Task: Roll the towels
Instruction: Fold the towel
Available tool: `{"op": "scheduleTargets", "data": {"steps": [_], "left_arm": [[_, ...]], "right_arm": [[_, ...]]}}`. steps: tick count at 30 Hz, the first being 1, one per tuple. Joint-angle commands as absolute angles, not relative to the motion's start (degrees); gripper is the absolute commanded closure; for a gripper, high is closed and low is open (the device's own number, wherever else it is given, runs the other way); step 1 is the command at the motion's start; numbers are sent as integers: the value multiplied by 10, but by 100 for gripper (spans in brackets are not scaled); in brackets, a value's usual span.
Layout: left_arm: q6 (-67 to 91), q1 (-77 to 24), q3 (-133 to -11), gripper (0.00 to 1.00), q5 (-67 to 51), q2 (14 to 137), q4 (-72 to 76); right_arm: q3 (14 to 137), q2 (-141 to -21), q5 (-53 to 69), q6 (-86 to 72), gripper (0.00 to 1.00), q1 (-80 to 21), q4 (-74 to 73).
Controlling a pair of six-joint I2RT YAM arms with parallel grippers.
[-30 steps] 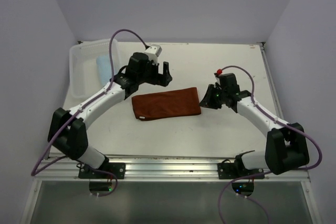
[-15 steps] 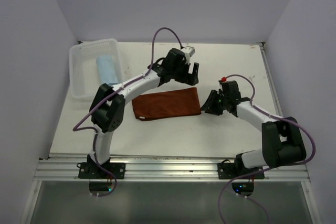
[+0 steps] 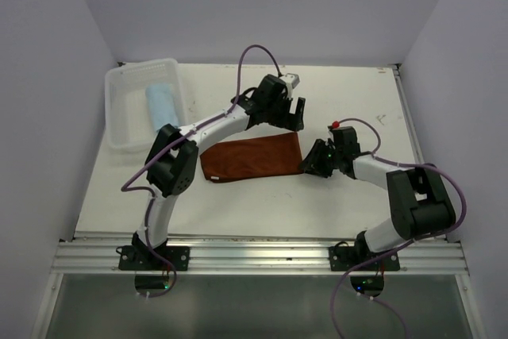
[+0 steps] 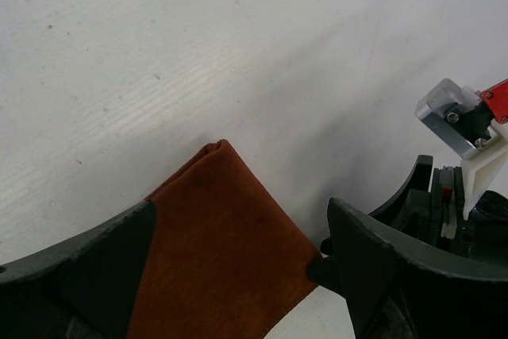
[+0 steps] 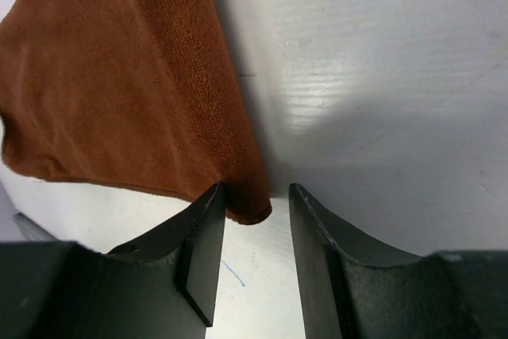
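Note:
The rust towel (image 3: 250, 158) lies flat and folded on the table, long side running left to right. The blue towel (image 3: 161, 103) lies inside the white basket. My left gripper (image 3: 295, 113) hangs open over the rust towel's far right corner; in the left wrist view that corner (image 4: 222, 252) shows between the wide-spread fingers (image 4: 373, 263). My right gripper (image 3: 311, 166) sits low at the towel's near right corner. In the right wrist view its jaws (image 5: 254, 224) stand apart, with the towel's corner tip (image 5: 248, 206) just inside the gap, not pinched.
The white mesh basket (image 3: 119, 121) stands at the far left of the table. The two grippers are close together at the towel's right end; the right gripper's body (image 4: 448, 196) shows in the left wrist view. Walls enclose the table on three sides.
The left arm swung from beside the basket rightwards to the rust towel's far right corner. The right gripper's jaws widened and came down onto the towel's near right corner.

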State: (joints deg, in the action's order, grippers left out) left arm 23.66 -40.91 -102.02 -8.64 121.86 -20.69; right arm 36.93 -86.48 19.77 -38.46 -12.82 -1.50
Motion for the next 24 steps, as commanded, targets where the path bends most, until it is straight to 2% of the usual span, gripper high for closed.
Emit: {"op": "scheduleTargets", "data": {"steps": [1,11,12,13,15,16,18,24], "left_arm": [[249,-410,-1045,7,-85,1217,-210],[252,-412,-1057,7,-83,1227,-215],[252,-412,-1062,7,-84,1229,-217],[254,-413,-1063,7,-84,1230,-218],[256,-416,-1072,7,-88,1237,-222],[258,-418,-1076,7,-88,1239,-226],[264,-423,-1091,7,-82,1251,-244],[293,-436,-1114,14,-70,1281,-271]], "right_arm": [[347,-875,221,-395,58,-128,34],[333,-882,228,-394,60,-128,46],[332,-884,226,-393,62,-128,48],[330,-889,226,-393,71,-128,51],[326,-894,229,-393,81,-128,61],[321,-894,229,-394,90,-129,66],[312,-888,222,-395,98,-129,81],[280,-862,188,-385,100,-134,118]]}}
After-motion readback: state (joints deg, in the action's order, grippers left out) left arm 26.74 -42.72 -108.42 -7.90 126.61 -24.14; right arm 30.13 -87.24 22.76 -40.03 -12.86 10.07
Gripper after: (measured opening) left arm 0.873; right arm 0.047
